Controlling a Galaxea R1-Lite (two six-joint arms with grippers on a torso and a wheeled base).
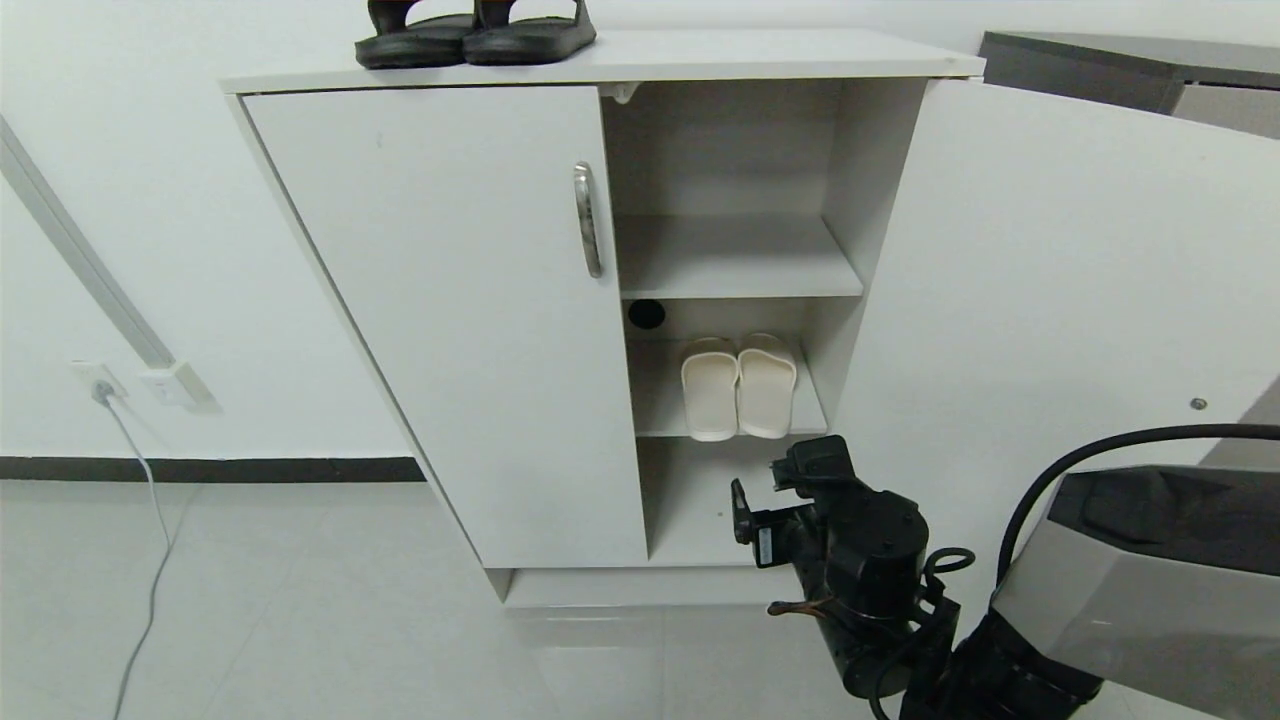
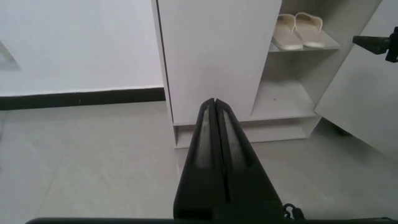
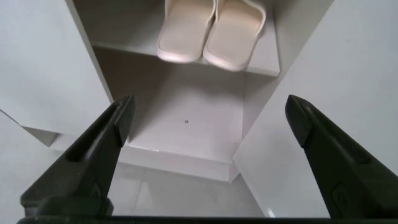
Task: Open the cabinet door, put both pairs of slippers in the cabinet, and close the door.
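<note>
Right gripper (image 3: 208, 107), I'm holding it wide open before the bottom compartment of the cabinet (image 1: 450, 330), white slippers (image 1: 738, 385) lying just above, my left gripper (image 2: 214, 107) sitting pinched closed.

Black right claw (image 1: 775, 488), looping black cable (image 1: 1150, 434), grey casing (image 1: 1150, 610).

Head view, lower right: right arm (image 1: 880, 570) pointing forward, right gripper (image 1: 772, 488) sitting at its end. Right wrist view: right gripper's fingers (image 3: 93, 162) standing wide apart, gripping nothing. Left wrist view: left gripper (image 2: 214, 104) pointing forward, nearly level, its fingers pressing flat together, nothing lying between them; right gripper showing far off.
</note>
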